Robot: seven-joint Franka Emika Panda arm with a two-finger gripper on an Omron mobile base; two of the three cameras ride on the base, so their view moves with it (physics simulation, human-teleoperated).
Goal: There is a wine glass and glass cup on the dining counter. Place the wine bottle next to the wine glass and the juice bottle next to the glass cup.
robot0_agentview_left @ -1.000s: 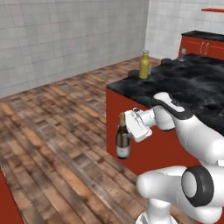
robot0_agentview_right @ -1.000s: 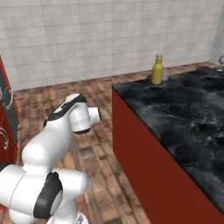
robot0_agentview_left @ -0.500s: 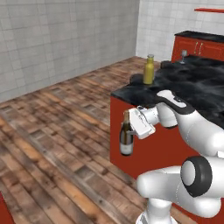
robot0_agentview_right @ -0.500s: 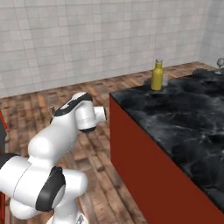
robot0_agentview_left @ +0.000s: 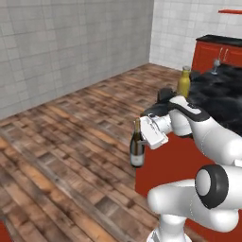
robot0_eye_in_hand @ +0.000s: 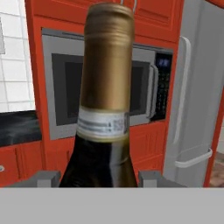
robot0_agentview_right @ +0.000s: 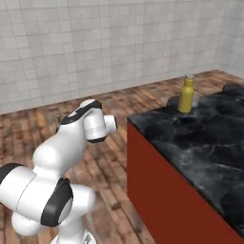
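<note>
Gripper (robot0_agentview_left: pixel 144 137) clamped on slim dark-green gold-necked wine bottle (robot0_agentview_left: pixel 137 145), beside black marble dining counter (robot0_agentview_right: pixel 200 143); risk: bottle base striking counter's red side.

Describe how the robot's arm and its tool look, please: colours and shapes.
The arm is made of rounded glossy white segments with dark grey, disc-shaped joints. The tool is a boxy white block with two small dark tips. No cables are visible.
</note>
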